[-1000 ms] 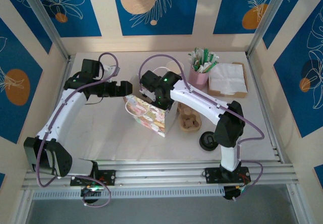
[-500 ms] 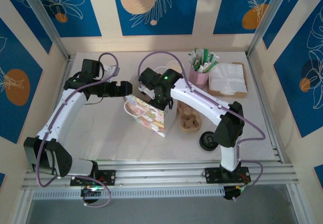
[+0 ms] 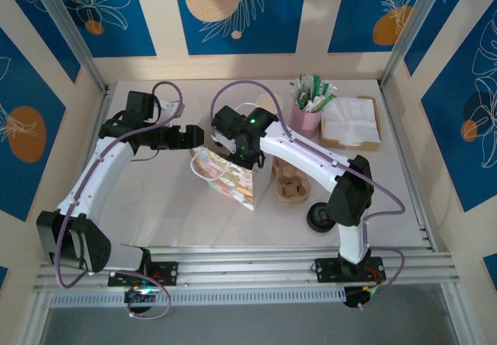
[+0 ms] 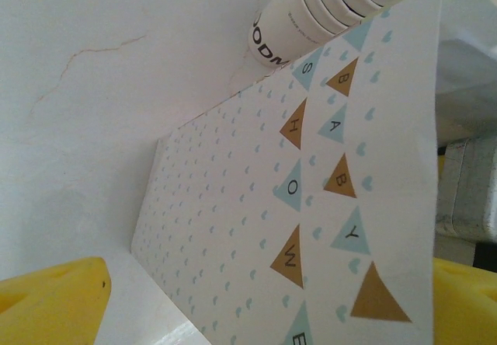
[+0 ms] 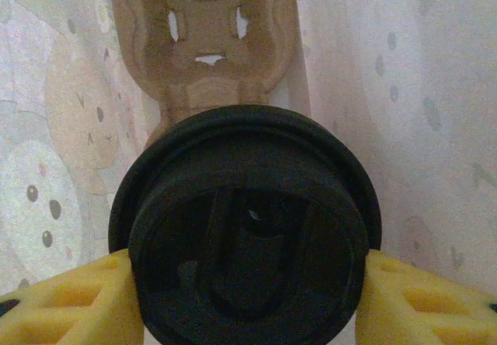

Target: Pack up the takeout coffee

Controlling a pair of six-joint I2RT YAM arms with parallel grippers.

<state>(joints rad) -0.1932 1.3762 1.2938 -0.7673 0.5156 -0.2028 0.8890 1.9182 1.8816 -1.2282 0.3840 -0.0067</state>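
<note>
My right gripper (image 5: 248,302) is shut on a takeout coffee (image 5: 248,228); its yellow fingers (image 5: 62,302) press both sides of the round black lid. The cup hangs between the walls of a patterned paper gift bag (image 5: 46,166), with a brown cut-out cardboard piece (image 5: 203,42) beyond it. From above, the right gripper (image 3: 231,143) sits over the mouth of the bag (image 3: 227,180). A second takeout coffee (image 3: 318,217) stands on the table at the front right. My left gripper (image 3: 191,137) is open beside the bag's left top edge, facing its bunting-printed side (image 4: 256,205).
A brown cardboard cup carrier (image 3: 291,186) lies right of the bag. A pink cup of utensils (image 3: 308,115) and a tray of napkins (image 3: 351,122) stand at the back right. A stack of white paper cups (image 4: 326,7) lies behind the bag.
The right arm has edged slightly left over the bag with the cup still held. The left arm has not moved.
</note>
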